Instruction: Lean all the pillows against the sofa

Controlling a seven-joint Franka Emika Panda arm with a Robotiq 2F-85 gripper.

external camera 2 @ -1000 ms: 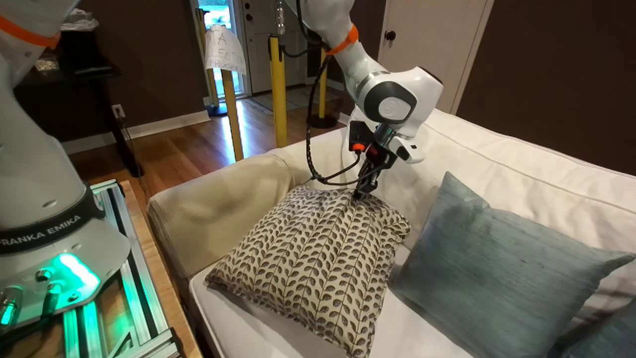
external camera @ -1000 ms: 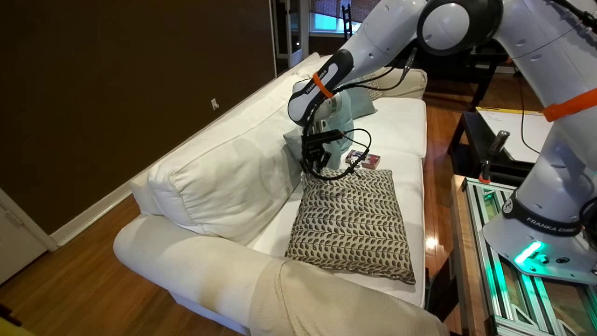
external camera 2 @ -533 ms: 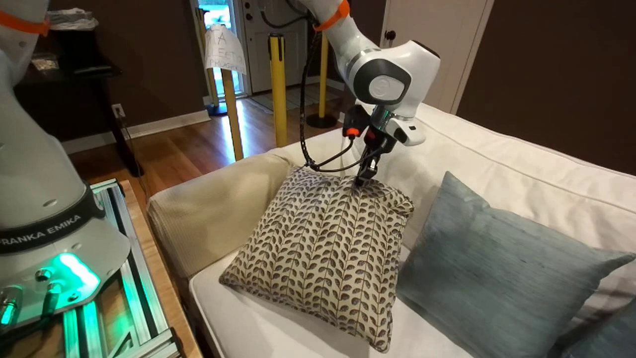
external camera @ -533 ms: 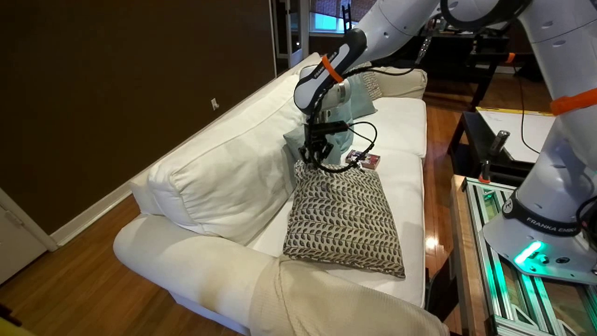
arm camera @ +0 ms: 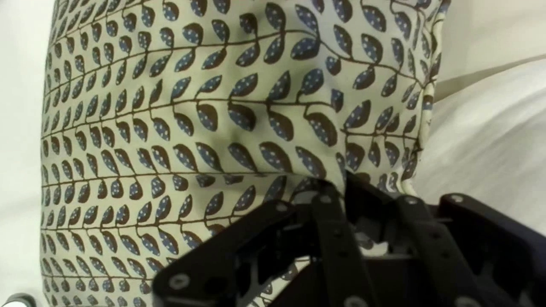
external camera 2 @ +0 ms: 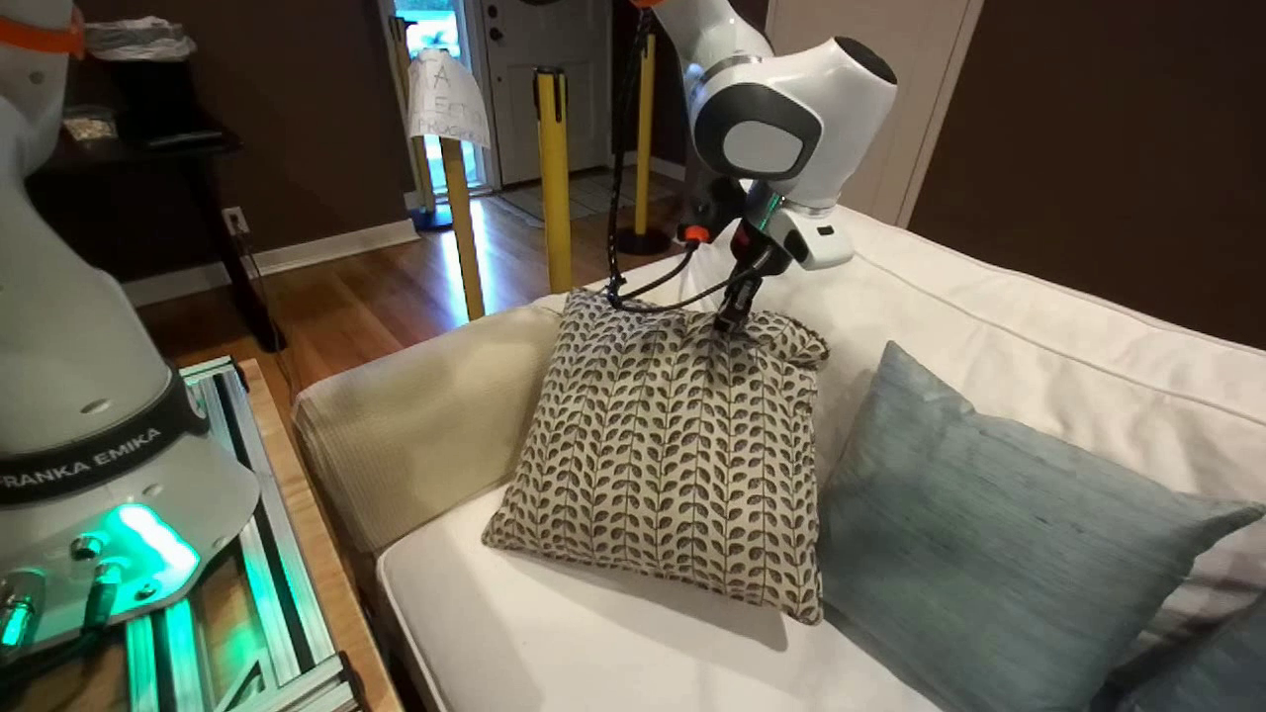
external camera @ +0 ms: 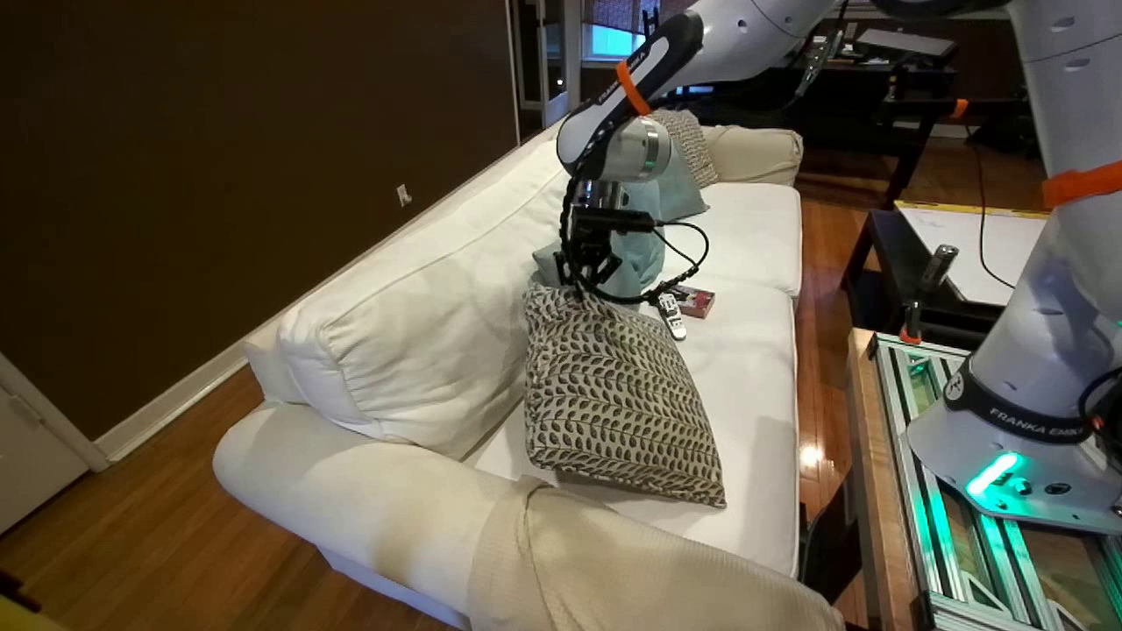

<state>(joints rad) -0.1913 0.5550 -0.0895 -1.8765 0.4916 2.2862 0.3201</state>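
Observation:
The leaf-patterned black-and-cream pillow hangs tilted at the near end of the white sofa, its upper edge close to the back cushion. It shows in the other views too. My gripper is shut on a pinched fold of its upper edge; the wrist view shows the fabric bunched between the fingertips. The lower edge casts a shadow on the seat; I cannot tell how much of it touches. A teal-blue pillow leans against the sofa back beside it. More teal pillows stand farther along.
A white remote and a small red box lie on the seat beyond the patterned pillow. The padded sofa arm is close on the near side. A textured pillow stands at the far end. The robot's bench faces the sofa.
My gripper has risen and moved toward the sofa back with the patterned pillow. The pillow has tilted more upright, and its front edge has drawn back. The remote has come into view.

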